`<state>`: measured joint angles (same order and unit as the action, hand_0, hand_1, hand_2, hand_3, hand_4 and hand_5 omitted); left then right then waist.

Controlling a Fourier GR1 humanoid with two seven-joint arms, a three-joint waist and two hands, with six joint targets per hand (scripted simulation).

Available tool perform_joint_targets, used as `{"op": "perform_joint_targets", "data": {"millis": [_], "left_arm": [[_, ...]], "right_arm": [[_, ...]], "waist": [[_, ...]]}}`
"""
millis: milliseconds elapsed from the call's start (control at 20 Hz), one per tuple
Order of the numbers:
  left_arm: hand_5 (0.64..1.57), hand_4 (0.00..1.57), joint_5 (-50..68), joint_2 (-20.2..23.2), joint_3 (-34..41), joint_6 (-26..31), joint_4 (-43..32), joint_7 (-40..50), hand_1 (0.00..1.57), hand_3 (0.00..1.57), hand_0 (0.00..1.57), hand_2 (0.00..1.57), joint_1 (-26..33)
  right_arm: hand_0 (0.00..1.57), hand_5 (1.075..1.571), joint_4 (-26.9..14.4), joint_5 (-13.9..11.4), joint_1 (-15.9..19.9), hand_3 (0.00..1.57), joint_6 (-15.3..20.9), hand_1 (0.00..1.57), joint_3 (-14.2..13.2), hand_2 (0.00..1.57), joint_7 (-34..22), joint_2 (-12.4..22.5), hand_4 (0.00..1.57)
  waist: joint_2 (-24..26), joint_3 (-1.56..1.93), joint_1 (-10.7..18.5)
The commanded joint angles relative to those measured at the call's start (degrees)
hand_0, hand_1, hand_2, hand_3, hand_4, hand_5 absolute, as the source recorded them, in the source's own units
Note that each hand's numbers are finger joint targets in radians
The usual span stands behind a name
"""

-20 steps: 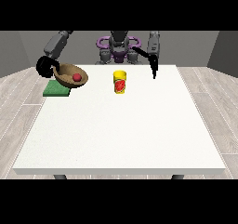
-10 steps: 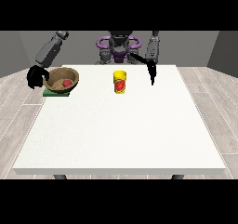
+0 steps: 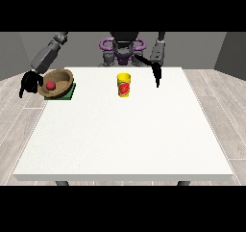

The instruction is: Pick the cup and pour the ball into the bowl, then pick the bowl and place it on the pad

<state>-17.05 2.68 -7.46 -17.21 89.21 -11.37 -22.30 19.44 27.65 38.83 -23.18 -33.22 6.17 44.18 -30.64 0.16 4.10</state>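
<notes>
A brown bowl (image 3: 59,78) with a red ball (image 3: 50,85) inside rests on the green pad (image 3: 68,95) at the table's far left corner. The hand at the view's left (image 3: 28,83) hangs just left of the bowl, off the table's edge, with relaxed fingers that hold nothing. A yellow cup (image 3: 124,85) with a red label stands upright at the far middle of the table. The hand at the view's right (image 3: 156,75) hovers to the right of the cup, fingers pointing straight down, empty.
The white table (image 3: 125,139) stretches wide towards the camera. The robot's torso (image 3: 122,50) stands behind the far edge. Grey floor surrounds the table.
The bowl with the ball has moved left and down onto the green pad. The hand at the view's left has let go and drawn away leftward. The other hand has barely moved.
</notes>
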Motion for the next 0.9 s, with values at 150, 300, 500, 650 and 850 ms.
{"op": "perform_joint_targets", "data": {"millis": [150,300,500,650,850], "left_arm": [[0.686,0.00,2.5,2.3,2.4,3.8,2.6,5.3,0.00,0.00,0.00,0.00,-0.3],[0.690,0.00,0.0,-0.2,-0.4,1.8,1.6,3.5,0.00,0.00,0.00,0.00,2.4],[0.692,0.00,0.3,-0.2,-1.1,3.1,3.3,4.6,0.00,0.00,0.00,0.00,4.3],[0.692,0.00,1.7,0.4,1.3,3.3,2.8,5.2,0.00,0.00,0.00,0.00,4.1],[0.682,0.00,0.5,-2.6,-2.7,-2.8,-6.7,-1.2,0.00,0.00,0.00,0.00,4.6]], "right_arm": [[1.57,1.569,-0.4,-2.6,0.0,0.65,-0.8,1.57,2.9,1.57,-1.7,1.8,0.39],[1.57,1.557,-0.5,-3.8,0.4,0.97,-0.3,1.57,4.4,1.57,-2.4,1.0,0.43],[1.57,1.554,-0.9,-4.5,0.1,0.85,0.7,1.57,4.9,1.57,-1.9,1.1,0.41],[1.57,1.542,-0.9,-5.6,-3.9,1.11,-1.4,1.57,6.2,1.57,0.7,-0.6,0.40],[1.57,1.532,0.2,-4.2,-0.2,1.23,0.6,1.57,5.6,1.57,-4.4,1.0,0.43]], "waist": [[3.9,-0.10,-0.8],[4.6,-0.11,-0.9],[5.8,-0.09,-0.1],[7.9,-0.09,-2.0],[8.1,-0.15,-3.7]]}}
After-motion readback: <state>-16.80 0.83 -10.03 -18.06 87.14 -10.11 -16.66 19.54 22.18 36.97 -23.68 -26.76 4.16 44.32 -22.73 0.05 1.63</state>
